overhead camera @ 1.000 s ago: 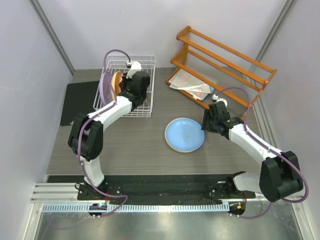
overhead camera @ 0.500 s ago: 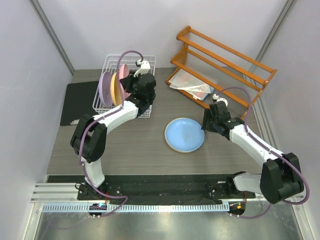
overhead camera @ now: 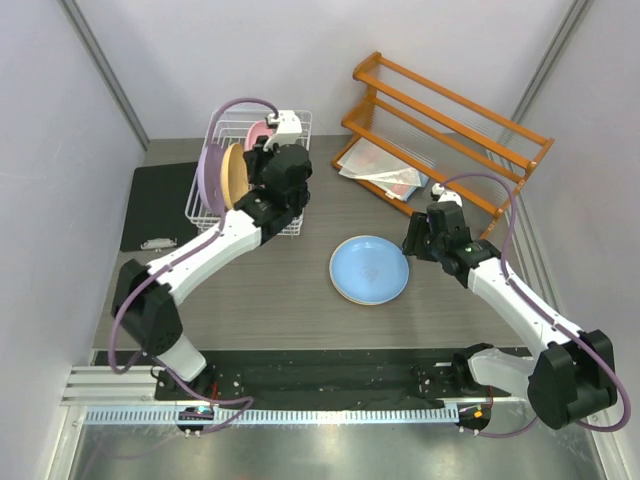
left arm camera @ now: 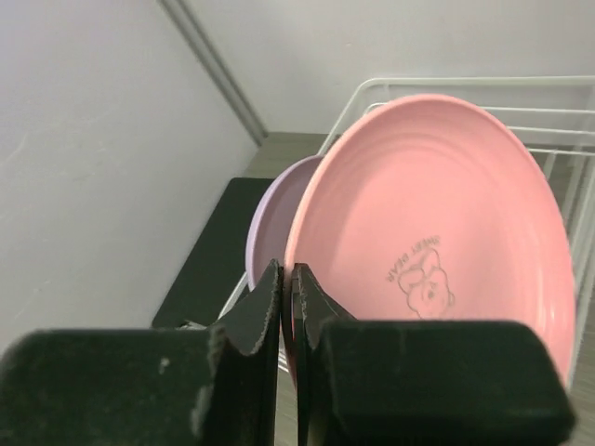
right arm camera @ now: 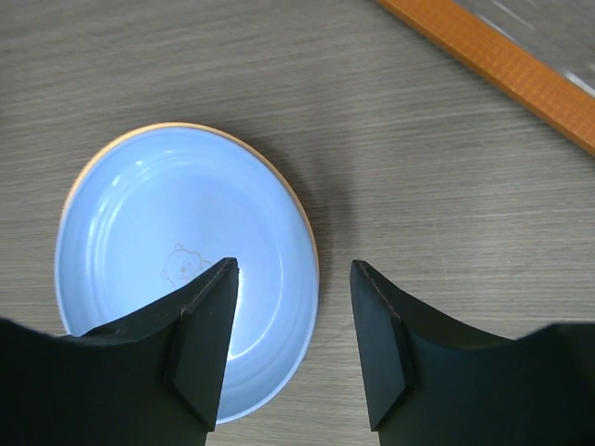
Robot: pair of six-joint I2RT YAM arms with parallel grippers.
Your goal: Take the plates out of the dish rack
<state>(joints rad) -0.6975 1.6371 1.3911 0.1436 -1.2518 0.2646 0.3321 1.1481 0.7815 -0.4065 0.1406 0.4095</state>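
Observation:
The white wire dish rack (overhead camera: 290, 215) stands at the back left and holds a lilac plate (overhead camera: 210, 175) and an orange plate (overhead camera: 232, 172) upright. My left gripper (overhead camera: 268, 150) is shut on the lower rim of the pink plate (overhead camera: 260, 133), holding it upright above the rack. In the left wrist view the pink plate (left arm camera: 437, 232) sits between my fingertips (left arm camera: 270, 288), with the lilac plate (left arm camera: 268, 223) behind it. A light blue plate (overhead camera: 370, 268) lies flat mid-table on another plate with a yellow-orange rim. My right gripper (overhead camera: 410, 240) is open and empty over its right edge (right arm camera: 177, 269).
An orange wooden slatted shelf rack (overhead camera: 450, 125) stands at the back right with papers (overhead camera: 385, 175) under it; its rail shows in the right wrist view (right arm camera: 502, 56). A black mat (overhead camera: 160, 200) lies left of the dish rack. Grey walls close in on both sides.
My left gripper has risen out of the dish rack with the pink plate in it. The right gripper has shifted slightly and stays open by the blue plate.

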